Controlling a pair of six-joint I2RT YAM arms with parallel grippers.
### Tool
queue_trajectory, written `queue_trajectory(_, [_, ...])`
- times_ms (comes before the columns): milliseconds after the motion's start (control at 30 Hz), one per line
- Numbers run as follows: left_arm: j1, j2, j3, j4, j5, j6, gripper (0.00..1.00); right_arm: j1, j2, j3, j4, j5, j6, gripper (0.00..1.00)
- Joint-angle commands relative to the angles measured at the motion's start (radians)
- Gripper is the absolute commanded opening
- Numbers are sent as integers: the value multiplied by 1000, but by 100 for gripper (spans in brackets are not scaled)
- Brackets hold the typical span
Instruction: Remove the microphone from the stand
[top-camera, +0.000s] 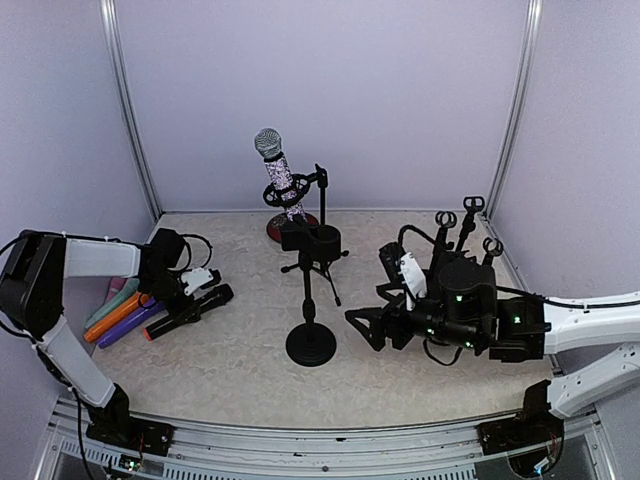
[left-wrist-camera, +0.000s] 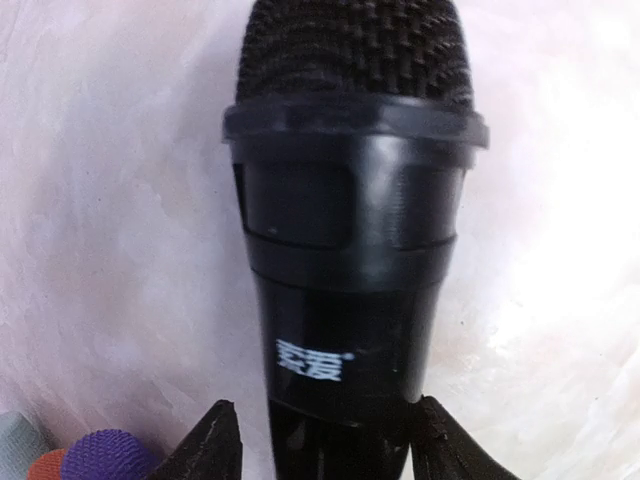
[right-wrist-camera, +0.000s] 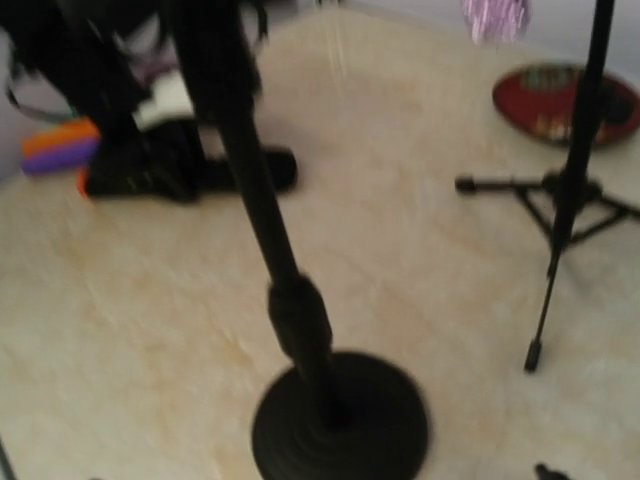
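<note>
Left gripper (left-wrist-camera: 327, 442) jaws straddle the black microphone (left-wrist-camera: 350, 250) lying on the table (top-camera: 230, 370), with a gap on one side. Right gripper (top-camera: 363, 330) jaws spread wide, near the round-base stand (top-camera: 311, 345).

- Top external: mounted high, behind the arm bases at the near edge. It looks forward and down over the whole table (top-camera: 230, 380) to the far wall. Distant and wide, with the left arm (top-camera: 90, 258) at the left edge and the right arm (top-camera: 585, 320) at the right.
- Left wrist: very close, looking down past its own fingers (left-wrist-camera: 215, 445). The black microphone (left-wrist-camera: 350, 250) fills the frame, tabletop behind it.
- Right wrist: low over the table, facing left and far. The round-base stand (right-wrist-camera: 335, 410) is close in the foreground and the tripod stand (right-wrist-camera: 565, 190) is further off at right. Blurred.
- Shared: all three views catch the black microphone and the coloured microphones (top-camera: 125, 315) at near left. Top and right wrist views both hold the two stands.
</note>
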Motion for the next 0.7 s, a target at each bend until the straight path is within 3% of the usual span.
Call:
queue_trajectory(0, [6,-24,28,36,-2,-31,61,-5,109,-25,123,3,-17,89])
queue_trajectory(133, [7,-63,53,4,29,-46,80,-5,242,-22,265,22,-69,85])
queue_trajectory(200, [6,-81,82,-31,65,-60,97,-4,312,-7,342,28,-96,82])
queue_trajectory(400, [6,-157,181,-110,134,-104,99,-5,521,75,458,89,-165,73])
queue_trajectory(667, [49,-244,287,-221,309,-69,99,-9,651,123,588,184,-201,65])
